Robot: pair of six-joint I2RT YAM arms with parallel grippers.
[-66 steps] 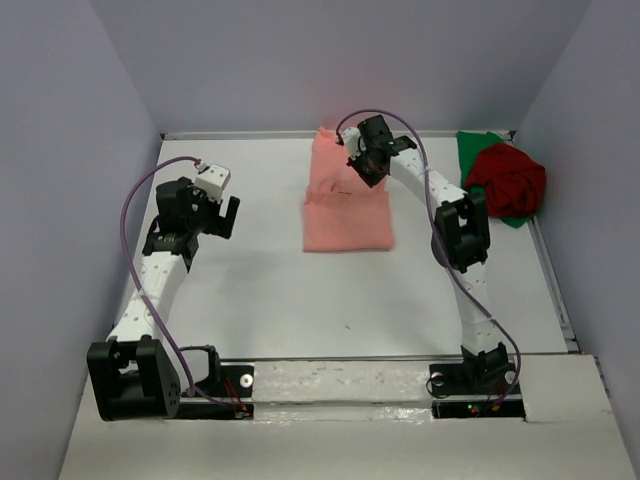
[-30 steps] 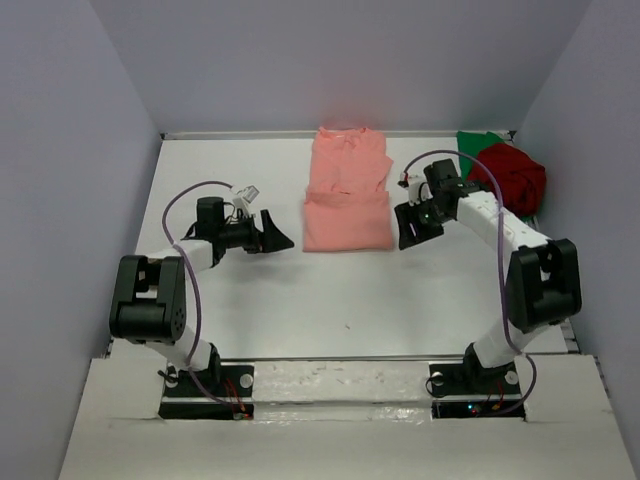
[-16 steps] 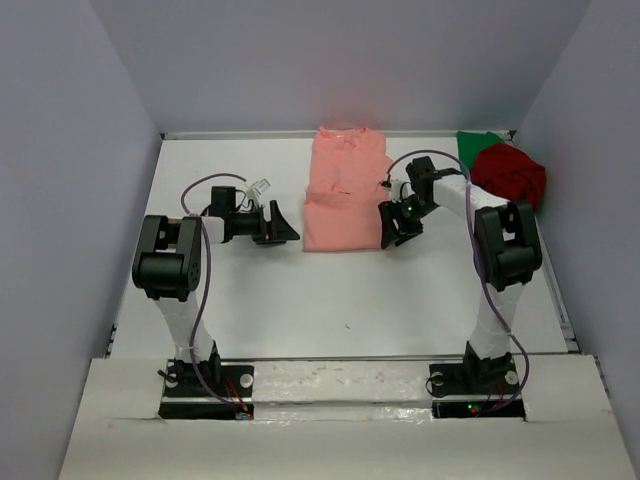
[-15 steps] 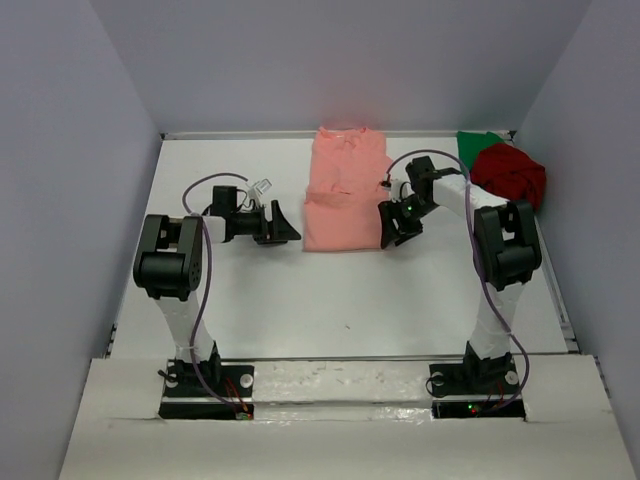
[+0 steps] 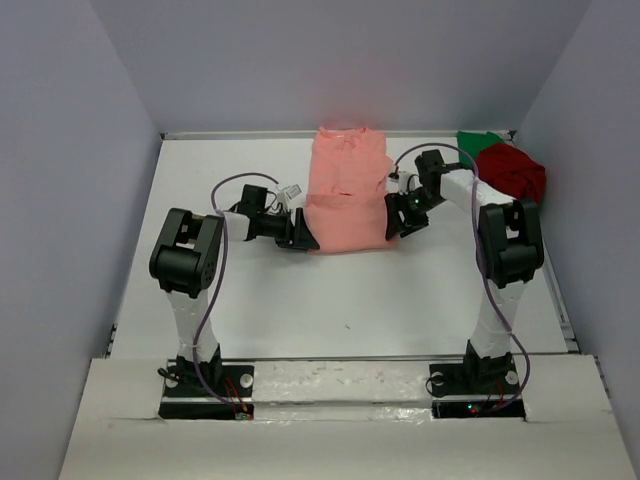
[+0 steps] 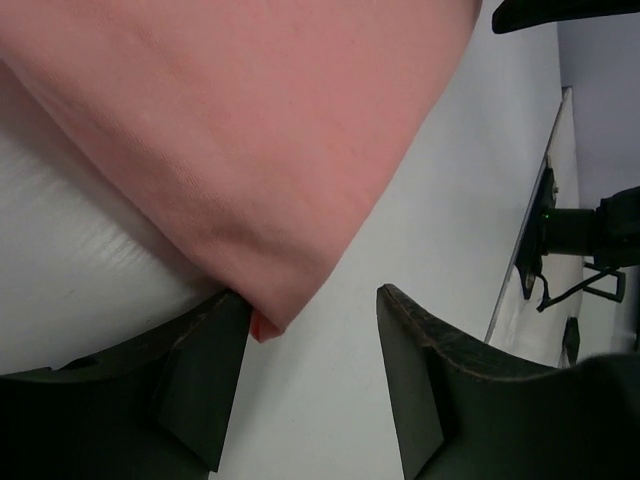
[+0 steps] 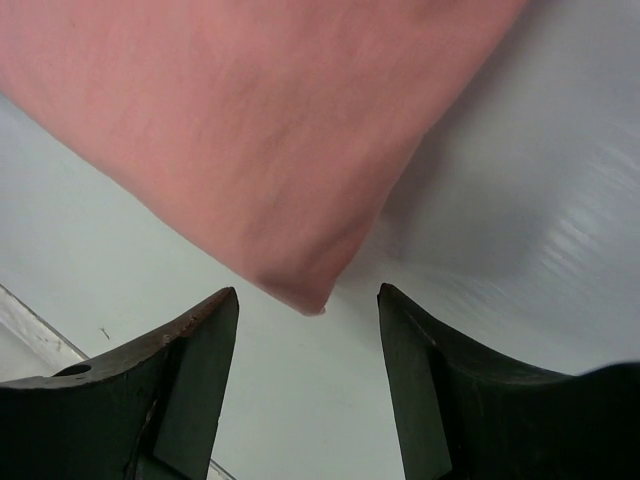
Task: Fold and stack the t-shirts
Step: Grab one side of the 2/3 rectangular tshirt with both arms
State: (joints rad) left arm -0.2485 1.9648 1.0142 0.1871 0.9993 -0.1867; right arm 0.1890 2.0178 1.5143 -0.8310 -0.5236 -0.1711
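so the salmon-pink shirt (image 5: 345,195) is lying flat at the far middle of the counter (image 5: 260,300), partly folded, with the near part doubled over and the far end right up by the back edge

both arms are reaching in low from either side. the left gripper (image 5: 303,238) sits at the near-left corner of that shirt and the right gripper (image 5: 396,218) is at its right edge, by the near-right corner

left wrist view: the gripper is spread, not pinching anything. the pink corner pokes into the gap between the two fingers (image 6: 200,370) and its tip just touches the inner face of one of them, while the other finger is well clear of the cloth

right wrist view is much the same: gripper spread, pink corner hanging in the gap, neither of the fingers (image 7: 430,370) touching it as far as I can see, bare counter under it

the dark red shirt (image 5: 510,172) is a crumpled heap in the far right corner, sitting on the green shirt (image 5: 476,143), which only peeks out behind it. both are well apart from the pink one
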